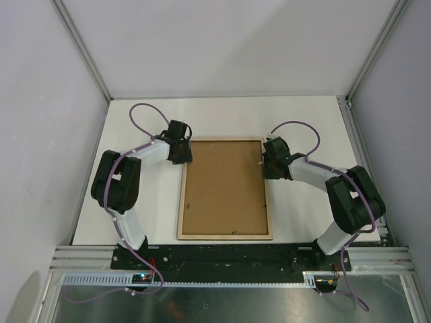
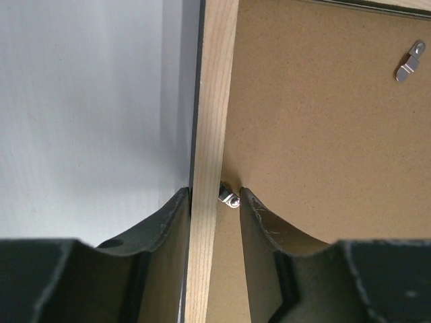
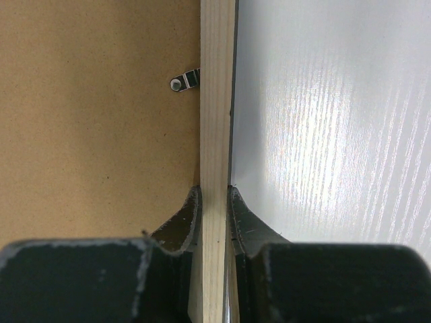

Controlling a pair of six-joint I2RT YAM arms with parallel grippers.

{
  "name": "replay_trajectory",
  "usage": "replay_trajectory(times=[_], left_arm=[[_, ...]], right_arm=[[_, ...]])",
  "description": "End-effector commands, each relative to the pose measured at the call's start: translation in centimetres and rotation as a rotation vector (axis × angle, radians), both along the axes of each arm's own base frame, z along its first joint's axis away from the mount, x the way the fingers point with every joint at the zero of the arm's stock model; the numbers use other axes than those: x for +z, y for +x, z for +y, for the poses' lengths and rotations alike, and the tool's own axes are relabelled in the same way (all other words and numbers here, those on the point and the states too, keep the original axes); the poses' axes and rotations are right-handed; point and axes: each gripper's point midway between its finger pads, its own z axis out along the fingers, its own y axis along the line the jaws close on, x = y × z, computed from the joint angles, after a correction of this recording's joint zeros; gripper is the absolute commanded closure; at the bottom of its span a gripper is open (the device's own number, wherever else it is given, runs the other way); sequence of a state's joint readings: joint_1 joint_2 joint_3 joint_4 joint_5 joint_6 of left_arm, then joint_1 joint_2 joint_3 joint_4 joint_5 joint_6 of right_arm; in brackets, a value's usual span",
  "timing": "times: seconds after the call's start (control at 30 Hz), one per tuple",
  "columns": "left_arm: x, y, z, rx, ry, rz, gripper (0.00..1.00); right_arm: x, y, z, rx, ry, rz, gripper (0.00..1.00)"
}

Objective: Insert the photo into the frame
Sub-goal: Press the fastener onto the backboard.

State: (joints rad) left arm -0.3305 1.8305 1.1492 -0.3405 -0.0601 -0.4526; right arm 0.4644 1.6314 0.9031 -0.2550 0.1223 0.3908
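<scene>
The frame (image 1: pixel 225 235) lies face down on the white table, its light wood back up, with a brown backing board (image 1: pixel 225 188) inside it. The photo is hidden. My left gripper (image 1: pixel 183 158) straddles the left rail (image 2: pixel 212 101) near the far corner. It (image 2: pixel 214 198) is open: the outer finger touches the rail, and the inner finger (image 2: pixel 259 222) stands apart from it on the board beside a metal clip (image 2: pixel 229 198). My right gripper (image 1: pixel 267 161) is shut on the right rail (image 3: pixel 217 101), both fingers pressed against the wood (image 3: pixel 215 195).
Small metal turn clips sit on the backing board's edge (image 2: pixel 409 62) (image 3: pixel 185 81). White table (image 1: pixel 303 121) surrounds the frame, with walls at the back and sides. The aluminium base rail (image 1: pixel 229 259) runs along the near edge.
</scene>
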Motion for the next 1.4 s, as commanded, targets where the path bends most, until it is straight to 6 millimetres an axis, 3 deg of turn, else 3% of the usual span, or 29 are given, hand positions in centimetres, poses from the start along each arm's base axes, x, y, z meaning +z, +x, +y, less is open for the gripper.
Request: replay_trajectory(times=[0.0,0.47,0.67,0.77,0.97,1.37], left_arm=[[1.1,1.7,0.0,0.044,-0.003,-0.048,0.62],[0.2,1.0,1.0,0.043,0.046,-0.035,0.72],[1.4,1.8,0.1,0.036,0.004,-0.061,0.55],[1.7,2.4,-0.1,0.044,-0.002,-0.071,0.52],[1.0,2.7,0.2,0.047,0.020,-0.062,0.58],[-0.2,0.9,0.8,0.000,0.056,-0.028,0.64]], right_arm=[[-0.7,-0.1,-0.5,-0.012,-0.019,0.026,1.00],[-0.7,0.1,-0.3,-0.005,-0.018,0.029,1.00],[-0.6,0.2,-0.2,-0.002,-0.019,0.028,1.00],[-0.5,0.2,-0.2,-0.002,-0.019,0.029,1.00],[-0.5,0.1,-0.4,-0.005,-0.025,0.033,1.00],[-0.7,0.1,0.0,-0.001,-0.016,0.033,1.00]])
